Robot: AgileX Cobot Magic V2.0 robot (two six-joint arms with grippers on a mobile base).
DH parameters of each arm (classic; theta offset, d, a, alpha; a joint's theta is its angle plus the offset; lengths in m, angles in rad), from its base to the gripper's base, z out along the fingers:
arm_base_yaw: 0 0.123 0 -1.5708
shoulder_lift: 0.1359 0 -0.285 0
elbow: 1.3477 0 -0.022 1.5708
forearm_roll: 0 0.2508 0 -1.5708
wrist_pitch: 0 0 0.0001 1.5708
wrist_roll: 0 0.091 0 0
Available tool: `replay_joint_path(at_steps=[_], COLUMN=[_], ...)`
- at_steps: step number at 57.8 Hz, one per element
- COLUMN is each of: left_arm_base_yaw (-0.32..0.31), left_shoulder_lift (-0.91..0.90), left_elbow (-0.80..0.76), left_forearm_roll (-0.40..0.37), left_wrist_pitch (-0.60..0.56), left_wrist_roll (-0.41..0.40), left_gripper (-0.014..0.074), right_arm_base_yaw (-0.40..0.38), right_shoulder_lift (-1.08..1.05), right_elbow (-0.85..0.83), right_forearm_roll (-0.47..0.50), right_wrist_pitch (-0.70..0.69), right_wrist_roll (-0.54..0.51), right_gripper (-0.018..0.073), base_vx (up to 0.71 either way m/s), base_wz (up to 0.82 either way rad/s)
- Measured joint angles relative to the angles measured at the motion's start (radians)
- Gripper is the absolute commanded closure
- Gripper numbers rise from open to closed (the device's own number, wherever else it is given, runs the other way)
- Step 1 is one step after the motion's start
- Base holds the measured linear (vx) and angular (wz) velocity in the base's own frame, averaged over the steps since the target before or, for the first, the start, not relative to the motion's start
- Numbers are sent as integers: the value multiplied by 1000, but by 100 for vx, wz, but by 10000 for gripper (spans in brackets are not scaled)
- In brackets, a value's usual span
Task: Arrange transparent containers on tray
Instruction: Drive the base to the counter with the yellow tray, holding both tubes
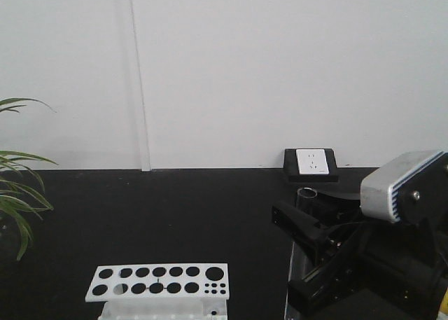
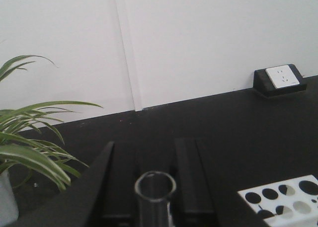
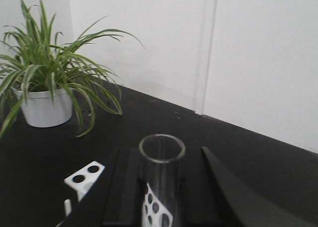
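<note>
Two grips to report: my left gripper [image 2: 155, 147] is closed around a glass test tube [image 2: 155, 202] that stands upright between its fingers, over the black table [image 2: 238, 137], with the white hole rack [image 2: 280, 199] off to the right. My right gripper [image 3: 163, 152] likewise clamps a second test tube [image 3: 161, 187], mouth up, the rack showing behind its lower part and a potted plant [image 3: 44, 88] beyond.

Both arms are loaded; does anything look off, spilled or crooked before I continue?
Nothing looks spilled, cracked or tipped. The left hand holds a glass tube upright, and the right hand holds a second tube upright. The white rack sits level. The yellow tray is in no view.
</note>
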State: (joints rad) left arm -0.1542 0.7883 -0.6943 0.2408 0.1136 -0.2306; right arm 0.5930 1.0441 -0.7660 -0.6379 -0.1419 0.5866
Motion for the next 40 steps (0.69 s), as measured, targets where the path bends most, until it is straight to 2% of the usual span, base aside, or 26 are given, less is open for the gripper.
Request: replay_joint_path(at_steps=[20,40], left_arm_base_yaw=[0,0], left_shoulder_lift=[0,0], left_elbow=[0,0], left_forearm_roll=[0,0], left_wrist_pitch=[0,1], left_wrist_roll=[0,0], left_gripper=[603,603], right_arm_base_yaw=[0,0], right_shoulder_lift=[0,0], right_elbow=[0,0], right_forearm_roll=[0,0], right_wrist_pitch=[2,4], right_wrist_roll=[0,1], right_gripper=[571,571], base_vx=[-26,-29], base_wz=[13,29])
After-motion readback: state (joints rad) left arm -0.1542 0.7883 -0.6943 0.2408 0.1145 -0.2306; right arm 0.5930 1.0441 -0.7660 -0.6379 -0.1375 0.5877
